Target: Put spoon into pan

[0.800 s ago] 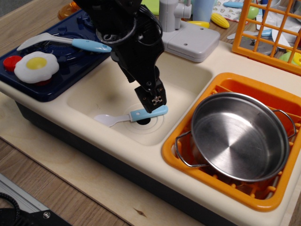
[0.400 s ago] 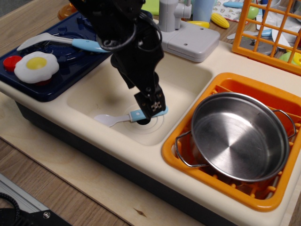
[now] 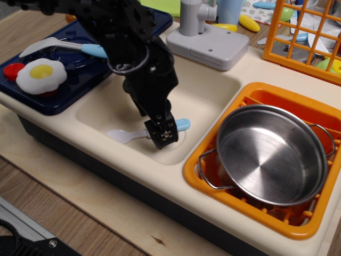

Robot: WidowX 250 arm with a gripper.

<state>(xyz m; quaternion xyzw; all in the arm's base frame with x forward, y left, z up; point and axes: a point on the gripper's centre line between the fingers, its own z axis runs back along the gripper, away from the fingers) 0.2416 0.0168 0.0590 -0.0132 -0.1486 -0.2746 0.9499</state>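
One round steel pan (image 3: 272, 154), shiny

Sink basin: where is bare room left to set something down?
The back and right of the basin, between the faucet base and orange basket, are bare. The front-centre is crowded by the spoon and end effector. The pan is empty.

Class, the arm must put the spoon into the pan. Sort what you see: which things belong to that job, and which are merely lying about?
Belong to the job:
spoon, lying in the sink
pan, in the orange basket
gripper, down over the spoon's handle

Lying about:
fried egg
long curved utensil
red disc
tap unit
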